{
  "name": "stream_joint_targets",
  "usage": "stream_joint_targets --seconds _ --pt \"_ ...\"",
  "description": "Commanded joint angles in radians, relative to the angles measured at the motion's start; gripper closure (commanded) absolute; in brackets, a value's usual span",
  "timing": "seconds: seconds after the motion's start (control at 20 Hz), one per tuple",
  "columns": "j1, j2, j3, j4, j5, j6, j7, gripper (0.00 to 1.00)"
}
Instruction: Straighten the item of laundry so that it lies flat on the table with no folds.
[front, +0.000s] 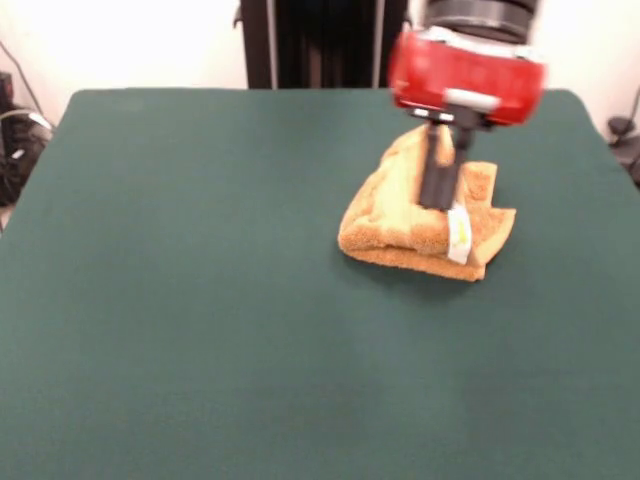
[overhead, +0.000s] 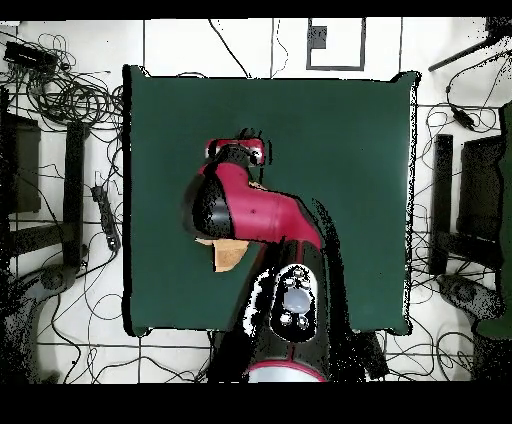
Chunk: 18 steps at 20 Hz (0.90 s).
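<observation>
Broad dark green tabletop (front: 200, 330), mostly bare. Over its far right part as seen from the front, red and black arm (front: 467, 72) coming down from above; from overhead, hiding nearly all beneath it.

Below the arm, orange-tan towel (front: 410, 225), bunched and doubled over itself, well short of flat. Thick folded edge toward the front camera, ragged corner sticking out on the right of the heap. From overhead, only a corner (overhead: 231, 254) peeking from under the arm.

Pincer (front: 441, 185) in the air, dark fingers set close together and clear of the cloth; holding no fold, though open or closed cannot be told for sure.

Just beside the pincer, small white-yellow care tag (front: 459, 233).

Likely soft, light, limp terry: no stiffness, prone to drag and drape rather than slide as one piece. Best taken at a free corner or top-layer edge, not mid-heap.
</observation>
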Motion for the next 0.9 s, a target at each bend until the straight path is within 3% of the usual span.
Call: stream_joint_targets --seconds 0.05,0.15,0.35,0.9 --pt "-0.061 -0.061 0.168 0.009 -0.114 0.071 0.052 1.0" --pt "-0.075 -0.021 0.191 0.009 -0.129 0.016 0.093 1.0" --pt "-0.005 0.075 0.13 -0.017 -0.058 -0.093 0.195 1.0" --pt "0.066 0.092 0.091 -0.01 0.078 -0.099 0.257 1.0"
